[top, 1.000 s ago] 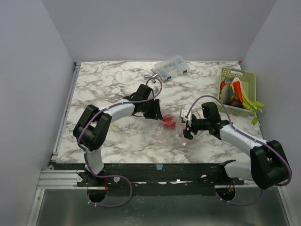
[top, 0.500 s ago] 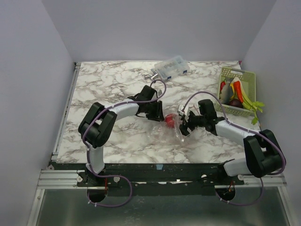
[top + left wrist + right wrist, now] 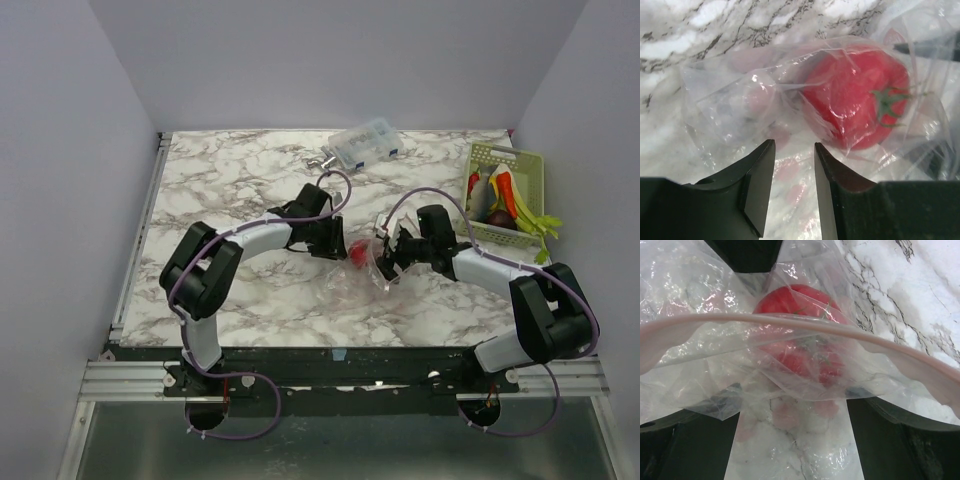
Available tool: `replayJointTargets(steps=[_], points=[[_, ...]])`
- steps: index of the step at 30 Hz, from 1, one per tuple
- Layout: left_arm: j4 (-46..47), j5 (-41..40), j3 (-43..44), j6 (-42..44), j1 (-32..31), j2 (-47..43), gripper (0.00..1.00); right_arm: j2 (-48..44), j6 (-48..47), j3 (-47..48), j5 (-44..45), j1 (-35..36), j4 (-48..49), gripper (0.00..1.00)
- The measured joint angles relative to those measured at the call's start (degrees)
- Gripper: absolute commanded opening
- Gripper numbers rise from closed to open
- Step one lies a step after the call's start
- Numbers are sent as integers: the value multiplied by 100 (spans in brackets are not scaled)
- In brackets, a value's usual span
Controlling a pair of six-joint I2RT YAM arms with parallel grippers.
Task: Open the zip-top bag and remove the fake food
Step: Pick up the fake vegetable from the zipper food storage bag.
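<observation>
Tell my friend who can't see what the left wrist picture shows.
A red toy tomato with a green stem sits inside a clear crinkly bag on a marble table. The left pincer stands slightly open at the bottom.

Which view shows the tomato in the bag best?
Left wrist view: the tomato is large, its green stem visible through the bag. The right wrist view shows it crossed by the pink zipper strip; the top view, only a small red spot.
</observation>
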Motion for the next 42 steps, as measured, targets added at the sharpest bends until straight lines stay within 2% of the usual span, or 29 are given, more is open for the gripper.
replayJointTargets(steps=[11,16,18,26,34,42], points=[[90,-26,-586,122,160,-1235,41,83,109,0,66,2,120,85],[114,-28,-662,170,275,-1392,41,85,155,0,63,2,164,85],[116,-26,-647,166,363,-1368,37,85,155,0,59,2,166,85],[-24,-33,444,59,621,-417,17,98,155,0,17,2,166,84],[-291,15,828,-4,503,164,16,138,197,0,-61,0,175,83],[-490,98,1187,-46,107,601,16,208,240,0,-114,-4,173,84]])
